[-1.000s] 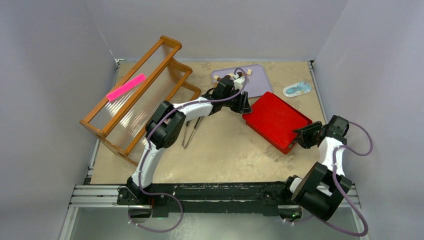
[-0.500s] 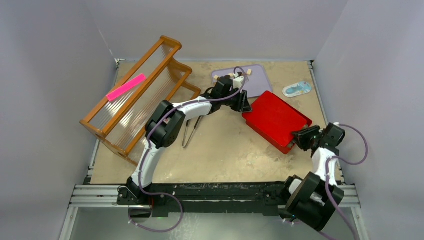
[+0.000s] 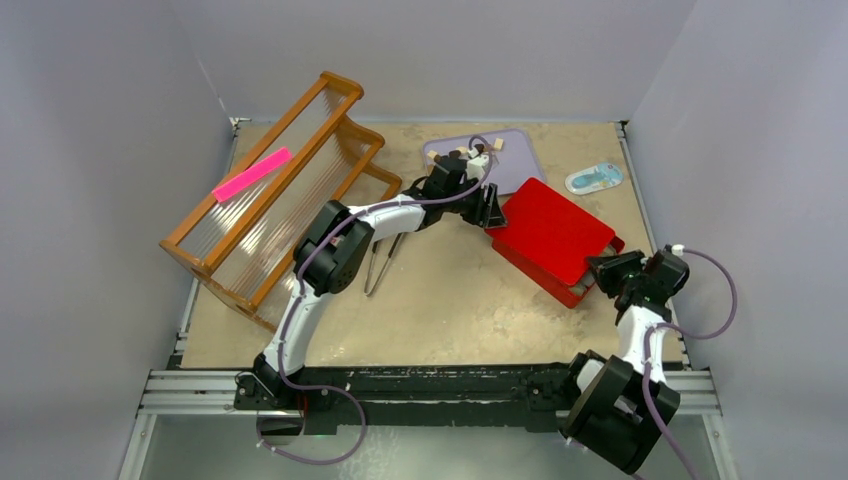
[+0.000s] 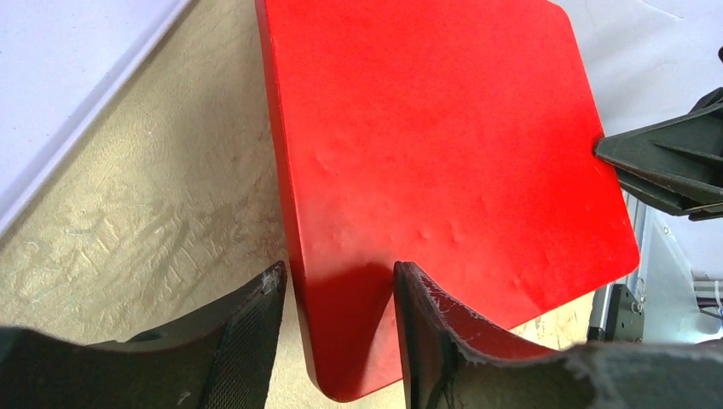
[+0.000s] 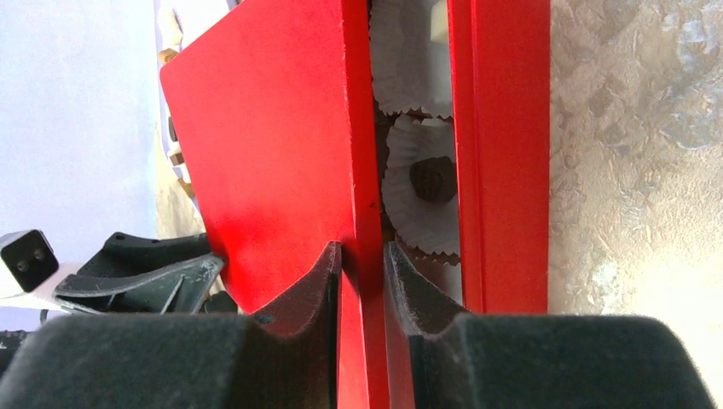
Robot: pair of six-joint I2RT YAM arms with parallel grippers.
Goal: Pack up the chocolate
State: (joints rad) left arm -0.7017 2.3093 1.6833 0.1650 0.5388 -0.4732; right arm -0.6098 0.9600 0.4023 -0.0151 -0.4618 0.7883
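Note:
My right gripper (image 3: 600,271) (image 5: 362,251) is shut on the near edge of the flat red lid (image 3: 550,230) (image 5: 273,153) and holds that edge raised off the red box (image 5: 503,153). In the gap I see white paper cups (image 5: 409,60). One cup holds a dark brown chocolate (image 5: 433,179). My left gripper (image 3: 490,210) (image 4: 337,273) straddles the box's far-left corner, its jaws narrowly apart with the lid (image 4: 426,128) corner between them. Several small chocolates (image 3: 497,144) lie on the purple tray (image 3: 515,165) behind the left gripper.
A wooden rack (image 3: 270,200) with a pink stick (image 3: 251,173) on it stands at the left. Metal tongs (image 3: 378,262) lie under the left arm. A small blue and white item (image 3: 594,178) lies at the back right.
The right gripper has lifted the lid's near edge, so the lid now tilts up off the box. The right wrist has drawn nearer. The left gripper has stayed at the corner.

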